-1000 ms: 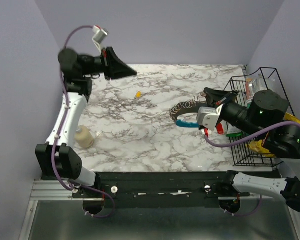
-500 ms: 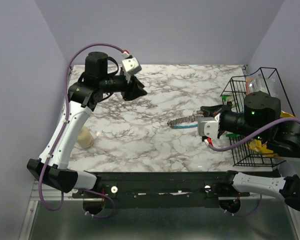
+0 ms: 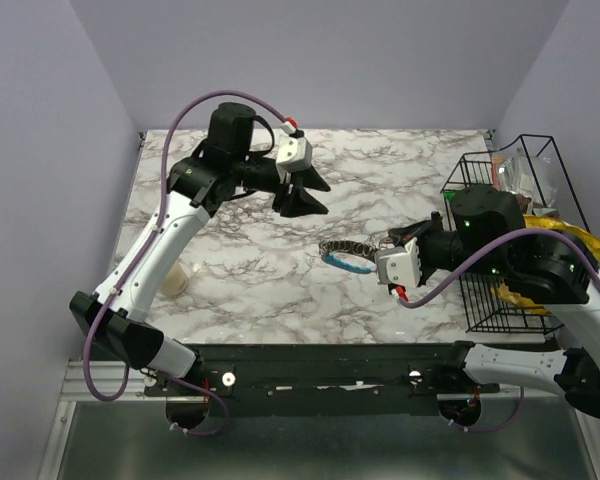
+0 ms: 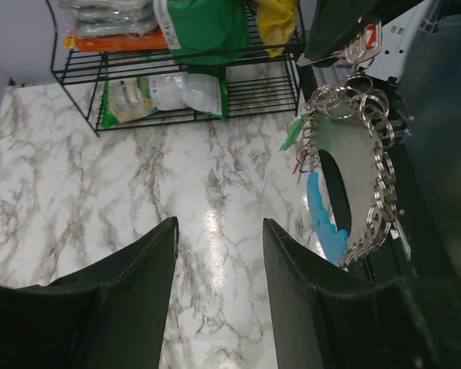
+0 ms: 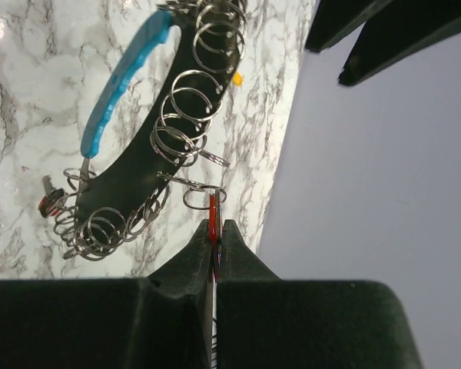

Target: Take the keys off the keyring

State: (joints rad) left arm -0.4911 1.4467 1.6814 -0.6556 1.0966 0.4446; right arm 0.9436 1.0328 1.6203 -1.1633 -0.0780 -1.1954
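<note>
Wire basket (image 4: 253,92), seen from my remote station: the print on its packets (image 4: 165,92) is too small for me to read.

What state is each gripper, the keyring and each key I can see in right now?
left gripper: open, empty.
right gripper: shut on the red key.
keyring: held up off the table, hanging from the red key.
green key: attached to the keyring.
yellow-orange key: off the keyring, lying loose on the table.
</note>
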